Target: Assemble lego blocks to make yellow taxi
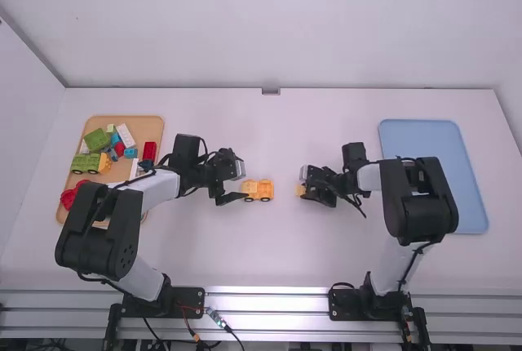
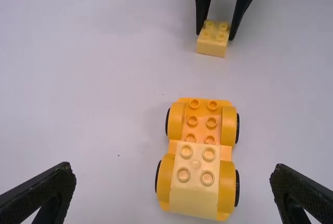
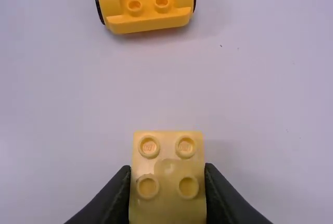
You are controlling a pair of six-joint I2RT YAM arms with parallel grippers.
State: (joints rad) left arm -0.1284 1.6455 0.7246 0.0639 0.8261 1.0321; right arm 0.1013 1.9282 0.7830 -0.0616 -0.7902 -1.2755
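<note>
My left gripper (image 1: 236, 185) is just left of the orange-yellow wheeled base (image 1: 263, 190). In the left wrist view that gripper (image 2: 173, 190) is wide open, and the base (image 2: 200, 122) lies between and beyond its fingers, with a pale yellow block (image 2: 195, 200) on its nearer end. Right of the base, my right gripper (image 1: 303, 190) holds another pale yellow block (image 1: 300, 191). The right wrist view shows this gripper (image 3: 167, 182) shut on the block (image 3: 167, 203), studs up, with a gap between it and the base (image 3: 148, 5).
At the left, a wooden tray (image 1: 147, 128) holds green, red, white and blue blocks and a green vehicle (image 1: 88, 163). A blue tray (image 1: 473, 196) lies at the right, partly behind the right arm.
</note>
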